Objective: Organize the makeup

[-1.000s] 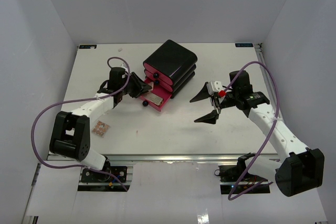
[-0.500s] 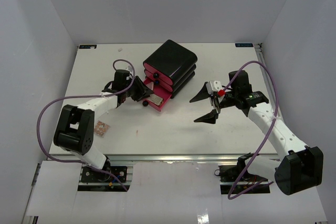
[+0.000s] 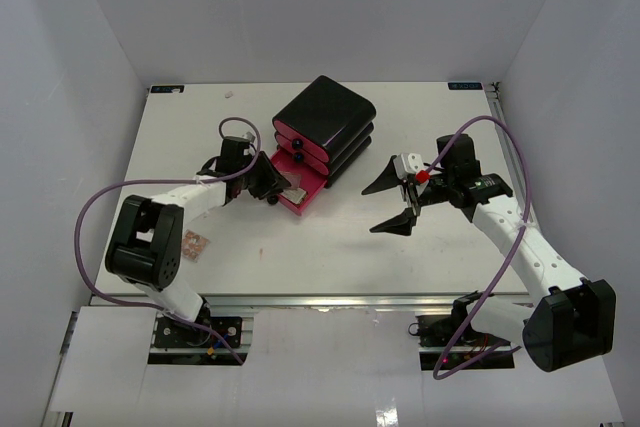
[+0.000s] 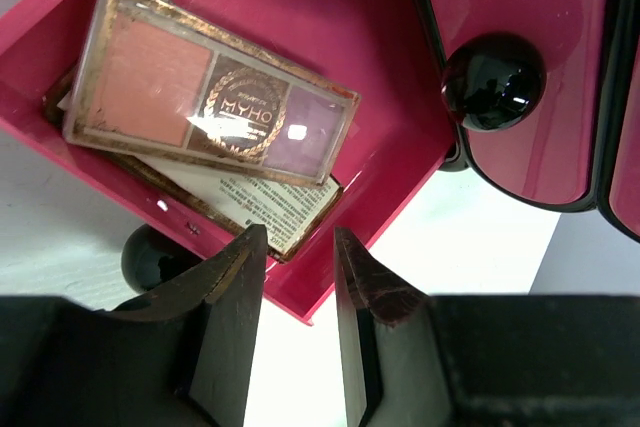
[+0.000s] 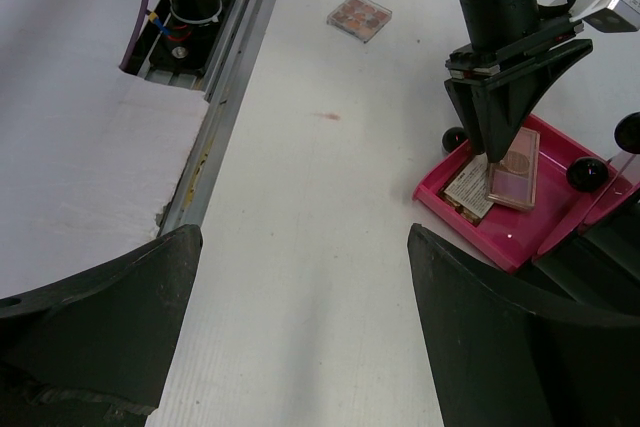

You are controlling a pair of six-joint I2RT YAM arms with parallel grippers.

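The bottom pink drawer (image 3: 303,193) of the black box (image 3: 322,117) is pulled out. In the left wrist view a flat palette (image 4: 210,97) with pink and purple pans lies in the drawer (image 4: 400,167), on top of a second flat piece with a printed label (image 4: 275,209). My left gripper (image 3: 268,179) hangs over the drawer's front corner (image 4: 300,277), jaws a narrow gap apart and empty. My right gripper (image 3: 396,203) is wide open and empty over bare table, right of the drawer (image 5: 300,327). A small pinkish palette (image 3: 194,244) lies on the table at front left (image 5: 358,17).
The two upper drawers are closed, with black ball knobs (image 4: 493,80). The open drawer's own knob (image 4: 150,259) is just left of my left fingers. The metal rail of the table's near edge (image 5: 215,117) runs along the front.
My left gripper has moved right and forward to the open drawer's front corner, and its jaws have opened very slightly. The right arm has not moved.
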